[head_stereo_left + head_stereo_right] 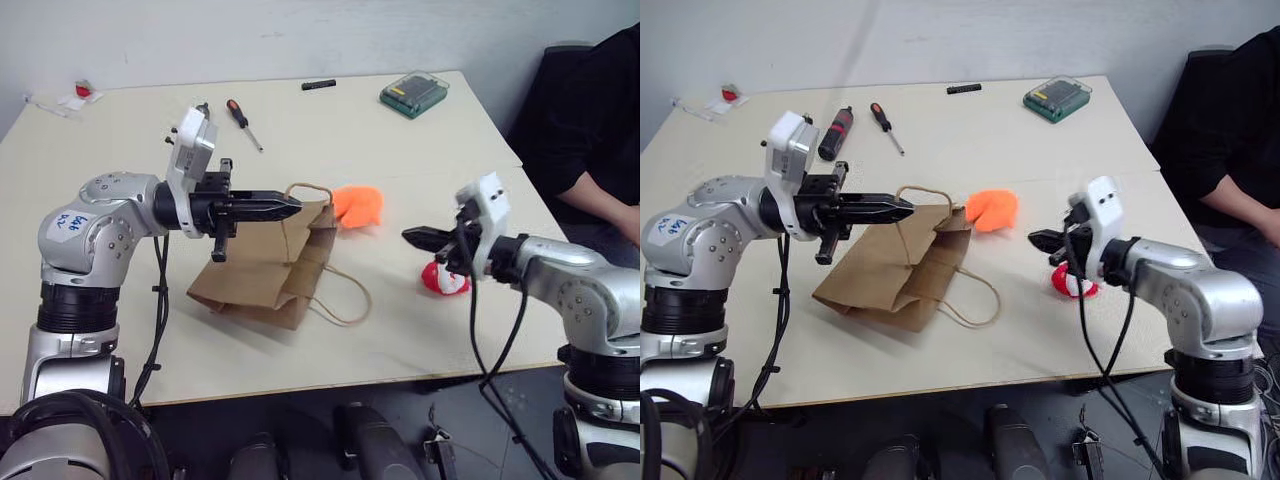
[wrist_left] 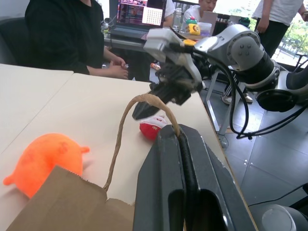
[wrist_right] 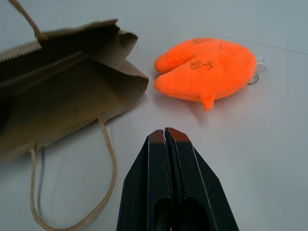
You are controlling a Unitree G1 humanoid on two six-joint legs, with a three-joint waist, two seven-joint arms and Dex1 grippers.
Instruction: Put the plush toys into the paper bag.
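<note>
Bag-opening step, judged from head views: left pincer (image 1: pixel 290 207) shut on upper cord handle (image 1: pixel 305 189) of paper bag (image 1: pixel 265 270), lifting mouth edge; bag otherwise flat on bench (image 1: pixel 120 140), mouth toward orange plush toy (image 1: pixel 359 205) just beside it. Right pincer (image 1: pixel 412 236) shut, holding nothing, hovering above bench; Santa plush toy (image 1: pixel 443 279) below and behind it, partly covered by arm. Neither toy in bag. Screwdriver (image 1: pixel 243 123) and green case (image 1: pixel 414 93) well apart at far side. Left wrist view: handle loop pinched between closed fingers, Santa toy under right pincer, person seated beyond bench edge. Right wrist view: closed tips aimed between bag mouth and orange toy. Next likely needs right pincer opened, then lowered onto a toy. Bag interior hidden; mouth gape hard to judge.
</note>
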